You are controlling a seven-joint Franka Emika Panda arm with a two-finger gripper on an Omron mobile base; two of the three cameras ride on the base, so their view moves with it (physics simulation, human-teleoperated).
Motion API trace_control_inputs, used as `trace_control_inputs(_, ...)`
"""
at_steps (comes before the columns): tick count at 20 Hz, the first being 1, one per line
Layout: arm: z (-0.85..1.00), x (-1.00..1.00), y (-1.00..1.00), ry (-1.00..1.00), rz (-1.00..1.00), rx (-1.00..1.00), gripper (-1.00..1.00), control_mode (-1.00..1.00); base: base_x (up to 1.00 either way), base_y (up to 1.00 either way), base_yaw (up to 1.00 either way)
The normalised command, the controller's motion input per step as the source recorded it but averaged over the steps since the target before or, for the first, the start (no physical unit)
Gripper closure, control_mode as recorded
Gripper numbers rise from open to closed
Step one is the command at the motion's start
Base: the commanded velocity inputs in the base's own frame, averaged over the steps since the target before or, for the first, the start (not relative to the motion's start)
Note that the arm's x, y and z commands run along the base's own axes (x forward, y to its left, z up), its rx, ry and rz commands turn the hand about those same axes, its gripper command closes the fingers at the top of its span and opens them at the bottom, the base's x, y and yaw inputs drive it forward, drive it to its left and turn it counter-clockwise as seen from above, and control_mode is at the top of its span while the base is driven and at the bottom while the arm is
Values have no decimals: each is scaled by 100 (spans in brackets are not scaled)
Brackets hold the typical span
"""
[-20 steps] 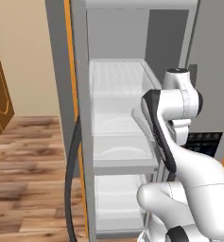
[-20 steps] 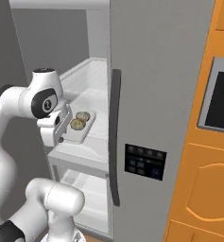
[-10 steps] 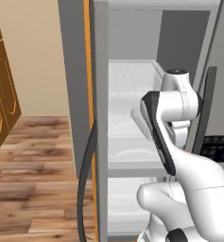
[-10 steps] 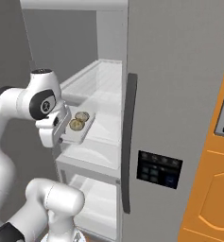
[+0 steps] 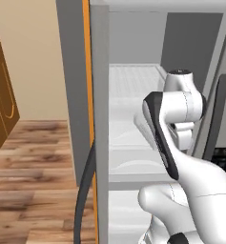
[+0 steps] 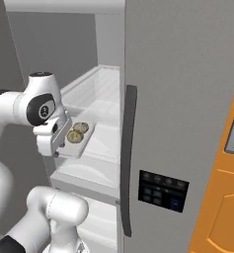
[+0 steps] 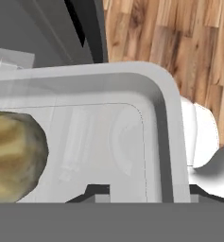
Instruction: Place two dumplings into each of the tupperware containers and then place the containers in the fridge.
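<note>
Fridge [image 6: 187, 99] open, white shelves [image 5: 128, 157] inside; wood floor [image 5: 33, 176] left. My claw [image 6: 59, 143] at the tub [image 6: 81, 146] of dumplings [image 6: 76, 133]; grip unclear.

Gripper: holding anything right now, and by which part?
The gripper is at the near rim of the pale grey tupperware container, two dumplings inside, over the fridge shelf. Whether the fingers grip it cannot be told.

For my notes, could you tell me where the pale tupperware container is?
In the right base view, the pale tupperware container is at the claw, over the fridge's middle shelf.
</note>
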Motion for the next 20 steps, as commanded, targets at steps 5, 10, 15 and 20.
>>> trace_control_inputs(5, 0, 0, 0, 0, 0, 0, 100, 100, 38, 0, 0)
trace_control_inputs(10, 0, 0, 0, 0, 0, 0, 100, 100, 10, 0, 0)
trace_control_inputs(15, 0, 0, 0, 0, 0, 0, 100, 100, 0, 0, 0)
trace_control_inputs(20, 0, 0, 0, 0, 0, 0, 100, -100, 0, 0, 0)
